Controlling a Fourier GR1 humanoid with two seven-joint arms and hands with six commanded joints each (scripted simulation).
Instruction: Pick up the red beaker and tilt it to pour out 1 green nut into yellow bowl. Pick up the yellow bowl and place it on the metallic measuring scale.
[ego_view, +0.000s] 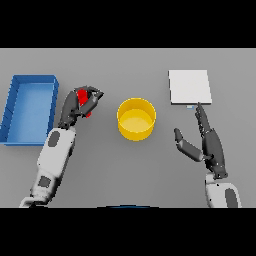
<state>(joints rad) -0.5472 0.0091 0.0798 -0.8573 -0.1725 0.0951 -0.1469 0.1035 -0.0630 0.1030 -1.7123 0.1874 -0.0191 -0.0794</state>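
Right hand (210, 142) sits low on the right side of the grey table (125, 170), fingers straight, thumb spread to the side, holding nothing. Fingertips point up toward the white scale (189, 86) and lie just short of its near edge.

Left hand (77, 107) is at mid-left, fingers curled round the red beaker (85, 99). Only part of the red shows between the dark fingers. Beaker appears tipped, but its mouth cannot be made out, and no green nut is visible anywhere.

Yellow bowl (136, 118) stands upright at table centre, to the right of the beaker, near it but apart. Bowl looks empty from above.

Blue tray (27, 107) lies at far left, beside the left arm, not involved.

Judgement: pour step is in hand, not done. Key relation: bowl lies to the right of the held beaker, so the beaker must travel right until its mouth is over the bowl rim before tilting. Bowl lies about midway between the hands; the scale is on the right hand's side.
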